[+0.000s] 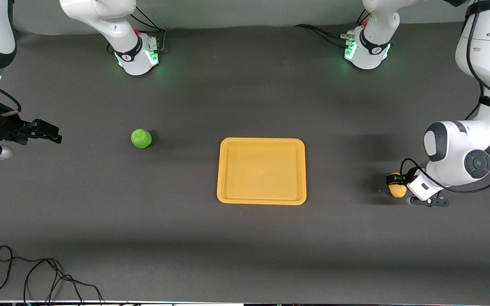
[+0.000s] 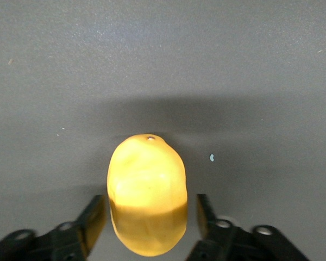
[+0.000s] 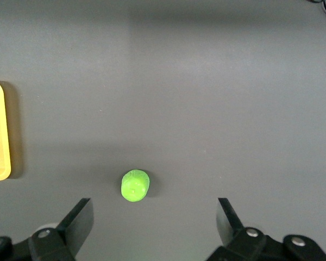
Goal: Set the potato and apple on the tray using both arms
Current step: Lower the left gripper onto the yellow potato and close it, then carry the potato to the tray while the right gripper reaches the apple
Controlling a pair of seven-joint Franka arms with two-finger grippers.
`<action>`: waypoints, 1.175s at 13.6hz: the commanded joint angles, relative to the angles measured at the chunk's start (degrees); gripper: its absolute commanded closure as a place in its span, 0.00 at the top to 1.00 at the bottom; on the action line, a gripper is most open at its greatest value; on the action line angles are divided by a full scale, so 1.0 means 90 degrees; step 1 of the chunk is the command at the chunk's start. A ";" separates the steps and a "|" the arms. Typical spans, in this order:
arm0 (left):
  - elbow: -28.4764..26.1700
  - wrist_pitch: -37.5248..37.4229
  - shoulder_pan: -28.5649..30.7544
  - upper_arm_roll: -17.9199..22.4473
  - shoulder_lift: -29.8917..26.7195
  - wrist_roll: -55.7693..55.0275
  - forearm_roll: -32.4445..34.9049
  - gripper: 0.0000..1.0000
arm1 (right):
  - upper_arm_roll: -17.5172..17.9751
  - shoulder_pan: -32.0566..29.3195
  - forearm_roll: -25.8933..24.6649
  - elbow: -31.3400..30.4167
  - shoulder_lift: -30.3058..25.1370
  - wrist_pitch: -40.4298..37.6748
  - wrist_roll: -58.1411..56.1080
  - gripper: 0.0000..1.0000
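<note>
Overall, a dark grey matte table [image 1: 245,238] fills the scene, with the orange-yellow tray [image 1: 262,197] flat near its middle and bare inside. Both arm bases glow green at the table edge farthest from the front camera, and a loose black cable [image 1: 36,276] lies at the edge nearest it, toward the right arm's end.

Potato [image 1: 397,187]: on the table, well apart from the tray toward the left arm's end. Left gripper [image 1: 398,183] is down around it; in the left wrist view its fingers [image 2: 92,217] flank the potato [image 2: 146,196] on both sides, just beside it with slim gaps, not clamped.

Apple [image 1: 141,138]: on the table, apart from the tray toward the right arm's end. Right gripper [image 1: 53,134] hangs in the air over the table's right-arm end, fingers [image 3: 79,220] spread wide, the apple [image 3: 135,185] and tray rim [image 3: 0,130] visible below it
</note>
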 commanded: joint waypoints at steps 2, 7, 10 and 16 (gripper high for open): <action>0.0275 -0.0600 -0.0063 -0.0052 -0.0573 -0.0039 -0.0148 0.10 | -0.0069 0.0250 0.0086 -0.0073 -0.0051 0.0119 0.0174 1.00; 0.1849 -0.2684 -0.0511 -0.1242 -0.0653 -0.2311 -0.0481 0.10 | -0.0069 0.1080 0.0086 -0.0988 -0.0917 0.0119 0.1269 1.00; 0.1889 -0.2636 -0.1428 -0.1351 -0.0468 -0.2794 -0.0520 0.07 | -0.0069 0.1286 0.0086 -0.2148 -0.1922 0.0303 0.1260 1.00; 0.1850 -0.1525 -0.2436 -0.1351 0.0439 -0.3455 -0.0599 0.03 | -0.0118 0.1355 -0.0128 -0.3979 -0.3205 0.1007 0.1124 1.00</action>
